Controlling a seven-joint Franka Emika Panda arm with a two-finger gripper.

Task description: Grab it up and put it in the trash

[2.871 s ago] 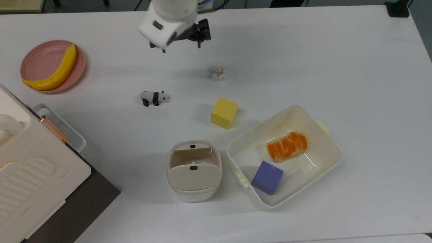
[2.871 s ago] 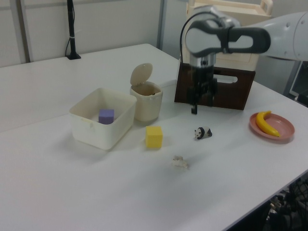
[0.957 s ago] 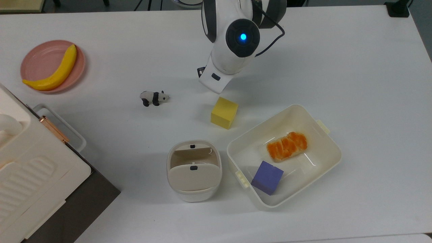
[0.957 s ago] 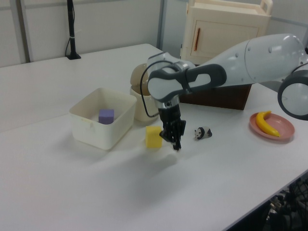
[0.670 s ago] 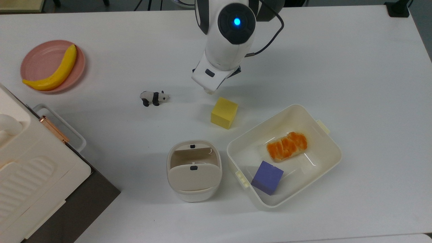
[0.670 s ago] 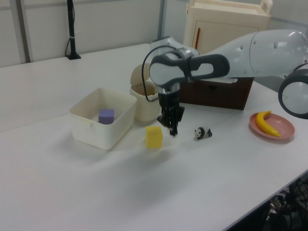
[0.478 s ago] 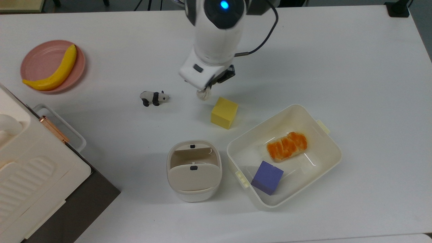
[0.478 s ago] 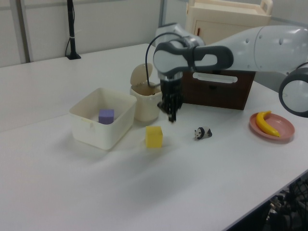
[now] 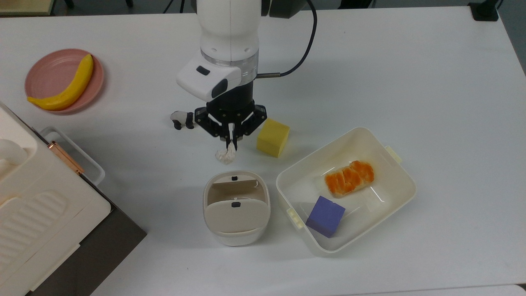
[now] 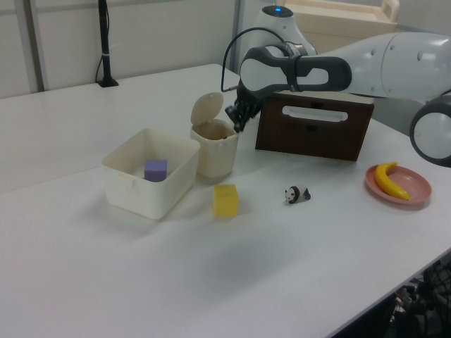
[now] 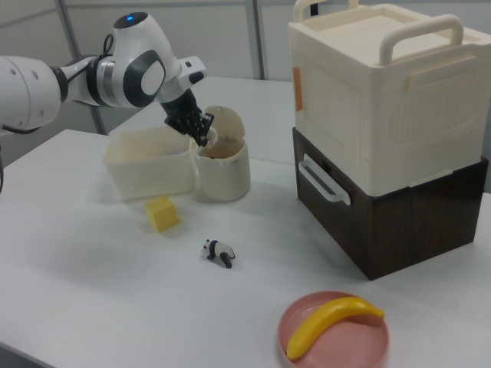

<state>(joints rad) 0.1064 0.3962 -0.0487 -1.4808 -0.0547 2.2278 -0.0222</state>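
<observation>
— How far along is it?

— The grab looks done. The gripper [image 9: 230,142] has its fingers [image 9: 227,138] pinched on the wad [image 9: 226,155], which hangs off the table [image 9: 411,61], just short of the bin [image 9: 236,240] in the top view. In the right view the gripper [image 11: 201,135] is at the bin's [image 11: 222,180] rim, beside the raised flap.

— So what's left?

— Carrying it the last bit over the opening and letting go. I judge the wad is not yet inside.

— What's it made of?

— Crumpled white paper, irregular and soft; it dangles below the fingertips. The bin is smooth off-white plastic, a rounded rectangle with a swing flap tipped up and small black dots on the lid.

— And nearby?

— A yellow cube [image 9: 273,137] with sharp edges sits just beside the gripper in the top view, and a glossy panda [image 9: 182,119] on its other side. The tub [image 9: 394,181] next to the bin is thin cream plastic.
</observation>
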